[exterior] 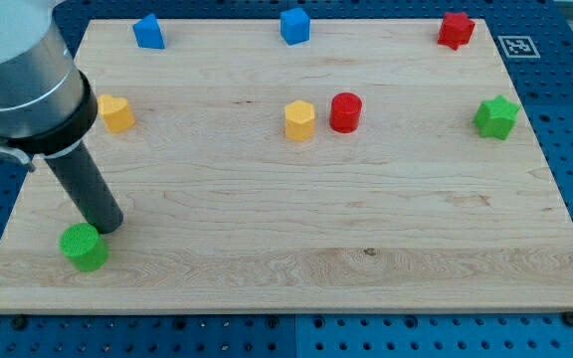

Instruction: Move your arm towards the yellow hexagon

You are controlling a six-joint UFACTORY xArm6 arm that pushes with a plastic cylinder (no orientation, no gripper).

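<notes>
You have no hand here, only my tip [108, 225], holding nothing, just beside the green cylinder [85, 247] at the worktop [267, 268]'s lower left. The yellow hexagon [299, 120] sits mid-board, beside the red cylinder [346, 112]. Slide up-right across bare wood, approaching from its left.

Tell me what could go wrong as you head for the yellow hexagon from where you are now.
My tip sits right beside the green cylinder at the board's lower left, so starting off could nudge it. There are two yellow blocks: the yellow hexagon at centre and another yellow block on the left, an easy mix-up. The red cylinder stands close by the hexagon; overshooting might bump it.
</notes>
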